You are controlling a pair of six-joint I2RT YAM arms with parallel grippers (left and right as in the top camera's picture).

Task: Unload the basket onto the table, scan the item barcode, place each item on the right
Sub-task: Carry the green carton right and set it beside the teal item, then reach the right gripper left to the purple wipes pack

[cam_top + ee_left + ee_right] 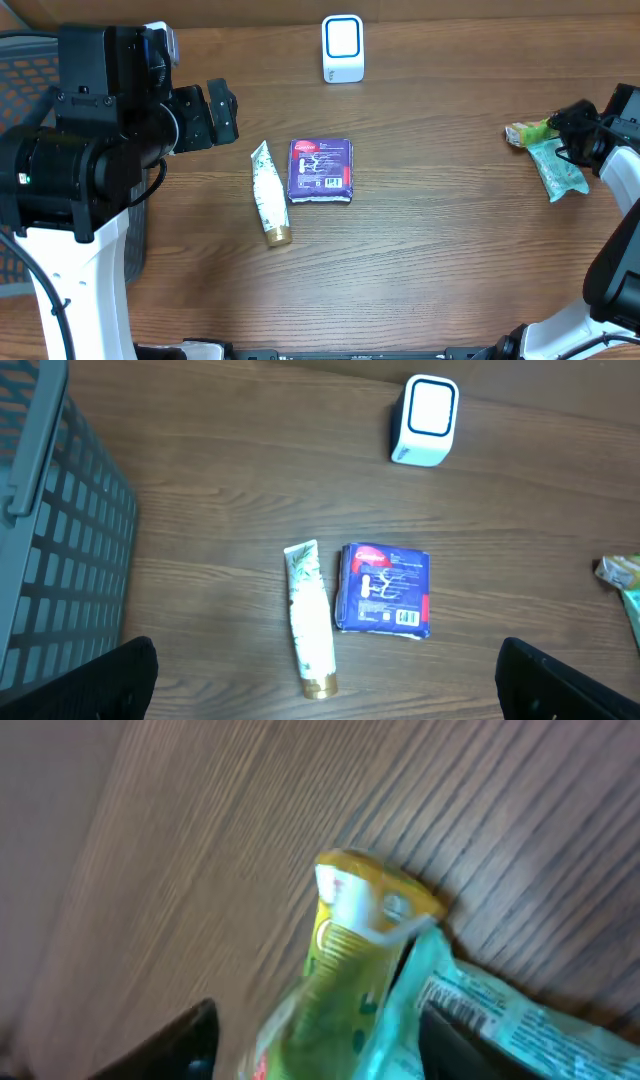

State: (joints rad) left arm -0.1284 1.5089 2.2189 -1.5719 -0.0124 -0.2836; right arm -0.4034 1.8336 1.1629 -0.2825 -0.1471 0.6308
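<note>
The white barcode scanner (343,48) with a blue-rimmed face stands at the back middle of the table; the left wrist view also shows the scanner (427,418). A white tube with a gold cap (269,193) and a purple flat pack (321,170) lie side by side mid-table. My left gripper (225,113) hangs wide open and empty, high above them (325,690). At the far right, a yellow-green packet (345,960) and a teal packet (500,1015) lie together. My right gripper (315,1045) straddles the yellow-green packet with its jaws apart, open.
A grey slatted basket (60,550) stands at the table's left edge, beside the left arm. The teal packet (558,170) reaches toward the table's right edge under the right arm.
</note>
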